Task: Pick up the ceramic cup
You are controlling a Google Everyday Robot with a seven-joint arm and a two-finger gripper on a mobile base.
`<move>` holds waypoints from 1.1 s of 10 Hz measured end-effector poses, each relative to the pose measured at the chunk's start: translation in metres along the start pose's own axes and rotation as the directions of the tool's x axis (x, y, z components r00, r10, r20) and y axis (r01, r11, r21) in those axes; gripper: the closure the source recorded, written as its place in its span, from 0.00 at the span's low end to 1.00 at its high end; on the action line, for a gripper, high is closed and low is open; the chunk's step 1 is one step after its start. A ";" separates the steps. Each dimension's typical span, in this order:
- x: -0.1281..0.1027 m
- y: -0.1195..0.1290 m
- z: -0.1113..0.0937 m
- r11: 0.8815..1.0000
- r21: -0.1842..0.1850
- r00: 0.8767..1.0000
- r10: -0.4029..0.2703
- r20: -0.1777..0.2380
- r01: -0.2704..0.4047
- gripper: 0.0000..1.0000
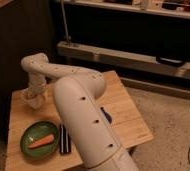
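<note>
My gripper (34, 100) hangs at the end of the white arm (80, 100), low over the back left part of the wooden table (123, 107). A small white shape right at the gripper's end, the ceramic cup (27, 95), sits on the table there. The gripper largely covers it, and only a pale edge shows on the left. I cannot tell whether the gripper touches or holds it.
A green plate (28, 147) with a carrot (42, 142) lies at the table's front left. A black bar-shaped object (64, 141) lies beside it. A blue object (106, 115) peeks out behind my arm. A dark wall stands on the left and a shelf unit behind.
</note>
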 end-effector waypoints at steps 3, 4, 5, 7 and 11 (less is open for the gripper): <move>-0.011 0.002 -0.001 1.000 0.021 0.999 -0.017 0.034 0.016 0.94; -0.015 0.008 -0.013 0.998 0.059 0.999 -0.018 0.039 0.016 1.00; -0.016 0.014 -0.028 0.993 0.118 0.999 -0.015 0.041 0.010 1.00; -0.026 0.039 -0.078 0.960 0.281 1.000 0.002 0.029 -0.010 1.00; -0.063 0.101 -0.184 0.841 0.542 1.000 0.006 -0.023 0.007 1.00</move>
